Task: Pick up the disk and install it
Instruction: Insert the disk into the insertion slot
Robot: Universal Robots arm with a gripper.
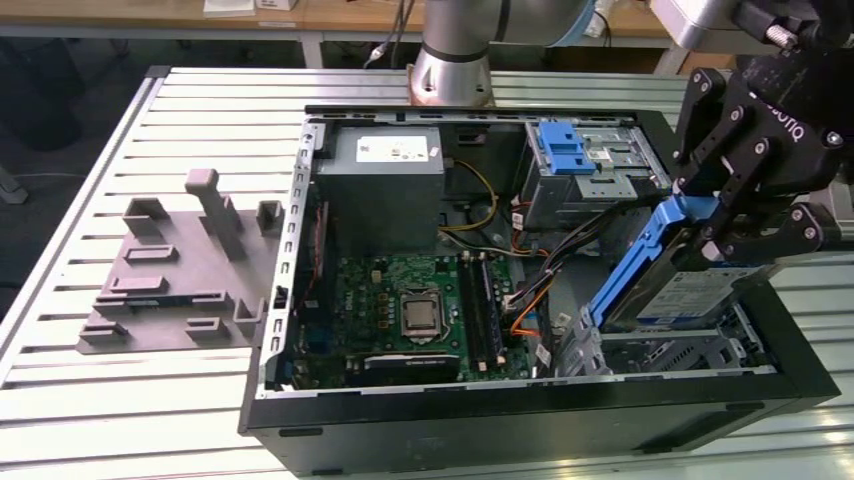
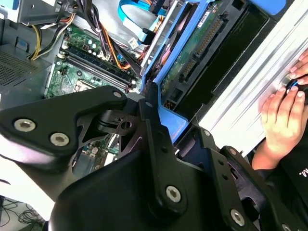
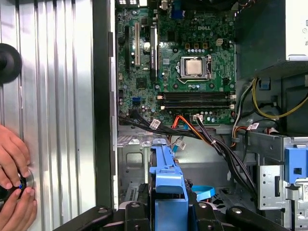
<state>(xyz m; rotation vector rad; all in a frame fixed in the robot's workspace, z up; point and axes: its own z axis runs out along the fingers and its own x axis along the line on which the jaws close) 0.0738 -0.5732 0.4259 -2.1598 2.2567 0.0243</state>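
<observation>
- Blue-framed disk [image 1: 674, 295] pinched in my gripper [image 1: 741, 235], tilted, lower end at the metal drive cage [image 1: 681, 352] in the open case's [image 1: 534, 410] corner.
- Behind it: green motherboard [image 1: 414, 300], cables [image 1: 561, 250].
- Farther back: grey power-supply box [image 1: 387, 190], then arm base [image 1: 451, 75] on the slatted table [image 1: 200, 400].

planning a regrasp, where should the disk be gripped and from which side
Grip the disk across its blue carrier frame at the raised end, from above: it stands tilted, lower end in the case, leaving that end free. The gripper clamps there.
</observation>
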